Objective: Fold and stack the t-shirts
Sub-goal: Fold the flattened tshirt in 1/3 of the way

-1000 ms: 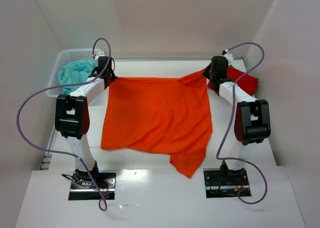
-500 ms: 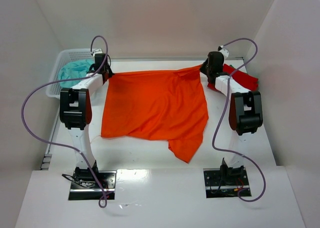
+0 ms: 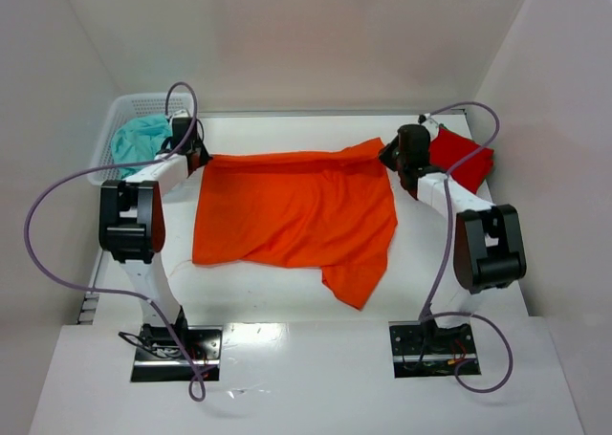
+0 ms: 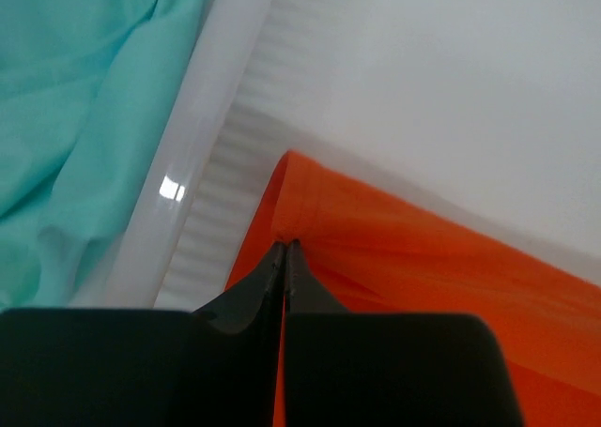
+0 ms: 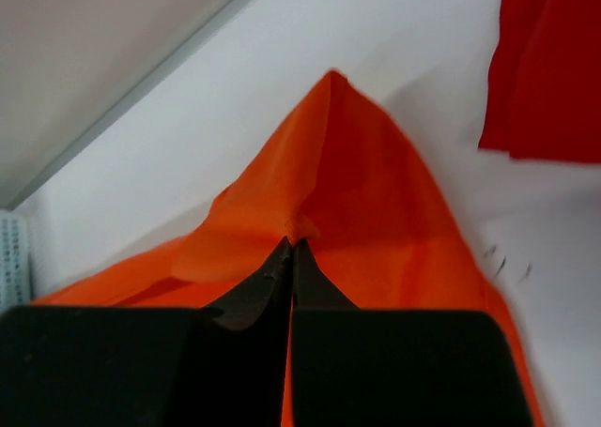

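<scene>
The bright orange t-shirt (image 3: 296, 210) lies spread over the middle of the table, its far edge stretched between both grippers. My left gripper (image 3: 198, 154) is shut on its far left corner (image 4: 310, 211), next to the basket. My right gripper (image 3: 392, 153) is shut on its far right corner (image 5: 329, 183). A loose flap hangs toward the near right. The deeper red t-shirt (image 3: 457, 158) lies folded at the far right, behind my right arm; it also shows in the right wrist view (image 5: 549, 70).
A white mesh basket (image 3: 134, 105) stands at the far left with a teal cloth (image 3: 139, 141) in it; its rim (image 4: 202, 164) is right beside my left gripper. White walls close in the back and both sides.
Both grippers have pulled the shirt's far edge back toward the near side and lower, after lifting it farther back half a second ago. The cloth now starts to fold over at its far edge.
</scene>
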Action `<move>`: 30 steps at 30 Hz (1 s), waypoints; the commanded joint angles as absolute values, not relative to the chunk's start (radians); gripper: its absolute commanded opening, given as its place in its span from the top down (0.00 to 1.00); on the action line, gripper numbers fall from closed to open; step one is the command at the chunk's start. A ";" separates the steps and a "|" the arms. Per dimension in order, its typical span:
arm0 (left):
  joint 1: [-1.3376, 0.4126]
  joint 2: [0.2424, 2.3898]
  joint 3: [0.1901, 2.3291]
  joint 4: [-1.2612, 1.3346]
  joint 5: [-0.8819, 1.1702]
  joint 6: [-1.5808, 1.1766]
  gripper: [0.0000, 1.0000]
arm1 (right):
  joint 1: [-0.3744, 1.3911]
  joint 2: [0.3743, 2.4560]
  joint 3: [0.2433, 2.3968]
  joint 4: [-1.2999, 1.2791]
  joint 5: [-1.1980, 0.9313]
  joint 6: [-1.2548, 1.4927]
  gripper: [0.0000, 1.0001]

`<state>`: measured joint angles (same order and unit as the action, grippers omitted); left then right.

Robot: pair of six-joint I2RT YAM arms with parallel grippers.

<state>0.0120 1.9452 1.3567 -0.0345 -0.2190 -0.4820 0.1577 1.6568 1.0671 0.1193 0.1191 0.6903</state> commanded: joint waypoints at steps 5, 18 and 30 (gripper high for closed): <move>0.020 1.853 1.249 -0.042 -0.229 -0.523 1.00 | 0.224 1.549 0.910 0.155 0.146 0.818 1.00; 0.020 1.824 1.224 -0.060 -0.239 -0.523 1.00 | 0.233 1.445 0.828 0.044 0.158 0.836 1.00; 0.020 1.815 1.224 -0.069 -0.249 -0.523 1.00 | 0.233 1.445 0.849 0.009 0.084 0.838 1.00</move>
